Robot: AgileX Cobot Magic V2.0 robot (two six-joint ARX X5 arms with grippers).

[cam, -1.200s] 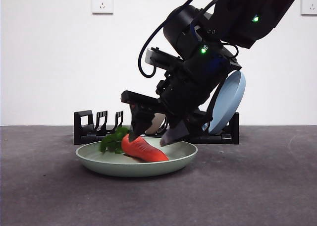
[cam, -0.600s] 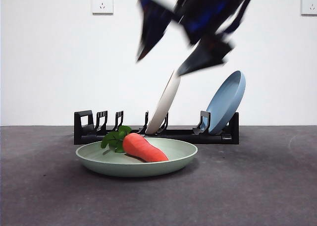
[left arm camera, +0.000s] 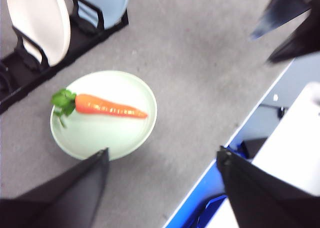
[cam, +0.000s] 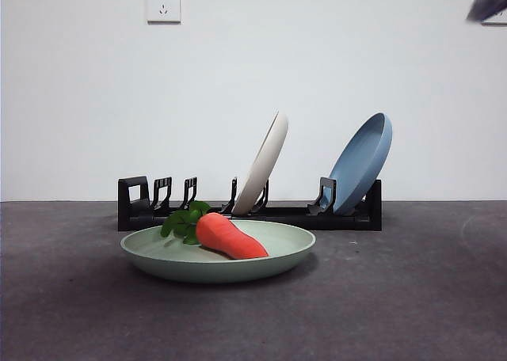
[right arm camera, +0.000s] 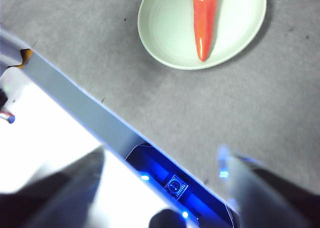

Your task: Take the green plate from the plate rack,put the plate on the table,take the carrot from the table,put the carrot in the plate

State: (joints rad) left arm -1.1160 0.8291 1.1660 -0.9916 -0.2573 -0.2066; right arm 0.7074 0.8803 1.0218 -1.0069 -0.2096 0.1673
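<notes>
The green plate (cam: 166,264) lies flat on the table (cam: 412,298) in front of the plate rack (cam: 293,215). The carrot (cam: 230,236) lies in the plate, its leaves toward the left. The left wrist view shows the plate (left arm camera: 100,135) and carrot (left arm camera: 110,105) from high above, and my left gripper (left arm camera: 162,155) is open and empty. My right gripper (right arm camera: 160,155) is open, empty and blurred, high over the table's edge, with the plate (right arm camera: 165,28) and carrot (right arm camera: 205,18) far off. It shows as a dark tip (cam: 487,1) at the front view's top right.
A cream-white plate (cam: 261,165) and a blue plate (cam: 360,165) stand tilted in the rack. The rack's left slots hold nothing. The table's edge and a blue-lit base (right arm camera: 172,185) show below the right gripper.
The gripper that stood open around the carrot in the plate has risen and drawn away to the upper right, almost out of the front view. Carrot and plate have not moved.
</notes>
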